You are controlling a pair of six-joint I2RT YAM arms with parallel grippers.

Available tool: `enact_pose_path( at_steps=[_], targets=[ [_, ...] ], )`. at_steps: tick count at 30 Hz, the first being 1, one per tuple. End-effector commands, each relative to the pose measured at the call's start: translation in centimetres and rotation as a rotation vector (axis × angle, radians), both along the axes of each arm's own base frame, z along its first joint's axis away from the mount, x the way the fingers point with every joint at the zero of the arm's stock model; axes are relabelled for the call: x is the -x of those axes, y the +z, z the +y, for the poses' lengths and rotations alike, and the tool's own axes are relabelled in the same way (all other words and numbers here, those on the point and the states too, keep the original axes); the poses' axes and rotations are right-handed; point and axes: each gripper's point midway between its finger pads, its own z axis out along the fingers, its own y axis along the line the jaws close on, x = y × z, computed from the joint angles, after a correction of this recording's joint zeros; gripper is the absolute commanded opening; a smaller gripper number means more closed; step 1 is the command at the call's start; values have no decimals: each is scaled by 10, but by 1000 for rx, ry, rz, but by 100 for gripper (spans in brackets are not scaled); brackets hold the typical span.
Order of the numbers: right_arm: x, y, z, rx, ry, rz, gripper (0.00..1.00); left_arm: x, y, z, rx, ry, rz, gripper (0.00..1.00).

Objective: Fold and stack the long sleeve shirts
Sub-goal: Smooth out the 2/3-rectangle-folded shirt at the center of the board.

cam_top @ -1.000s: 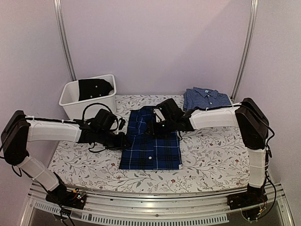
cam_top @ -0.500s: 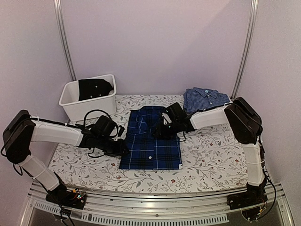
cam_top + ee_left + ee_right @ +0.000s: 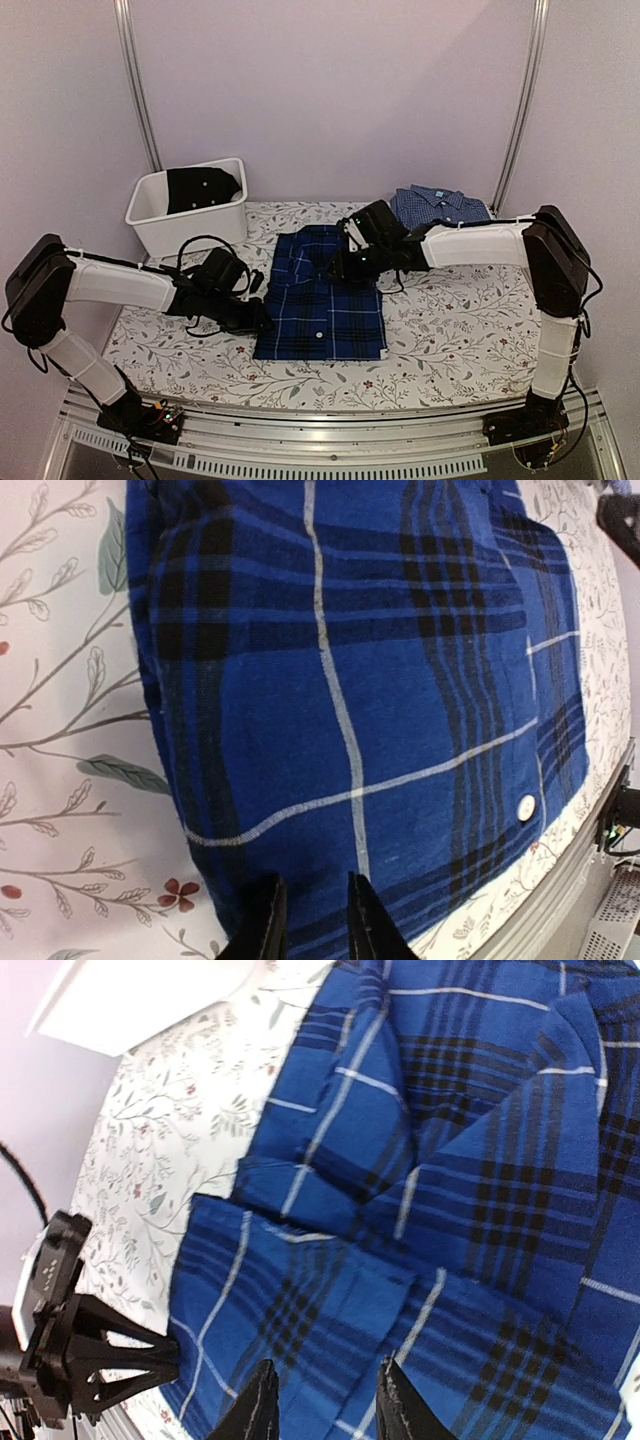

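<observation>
The navy and royal-blue plaid cloth shirt (image 3: 320,300) lies partly folded on the floral worktop (image 3: 450,330). The left end effector (image 3: 310,885) and the right end effector (image 3: 322,1375) hang over it, both narrowly open and holding nothing.

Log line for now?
plaid shirt: partly folded, mid-table | left gripper: open, at its left edge | right gripper: open, over its far part | checked shirt: folded, far right

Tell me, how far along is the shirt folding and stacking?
Done: the light-blue checked shirt lies folded at the far right. In hand: the plaid shirt is partly folded mid-table, the left gripper at its left edge, the right gripper over its far half. Left: folding the plaid shirt the rest of the way, then stacking the two; they lie apart.
</observation>
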Motion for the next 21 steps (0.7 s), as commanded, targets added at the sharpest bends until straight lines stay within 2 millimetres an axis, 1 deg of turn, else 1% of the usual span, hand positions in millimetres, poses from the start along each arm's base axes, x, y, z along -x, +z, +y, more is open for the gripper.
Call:
enact_pose_path(
  at_steps=[1, 5, 6, 9, 12, 16, 21],
  targets=[
    [60, 2, 10, 79, 92, -26, 33, 5, 13, -2, 42, -11, -6, 21],
    [106, -18, 16, 156, 146, 3, 33, 14, 16, -8, 66, -34, 7, 21],
    [115, -24, 16, 180, 153, 10, 33, 17, 16, -11, 72, -44, 10, 20],
    [133, -40, 12, 216, 158, 44, 33, 26, 10, -19, 92, -72, 35, 21],
    [143, -56, 7, 246, 161, 71, 33, 35, -2, -21, 86, -80, 70, 20],
    [151, -78, -2, 288, 159, 115, 33, 41, -17, -15, 60, -61, 107, 20],
    [157, -89, -11, 311, 147, 147, 33, 48, -32, -5, 7, -49, 144, 20]
  ],
)
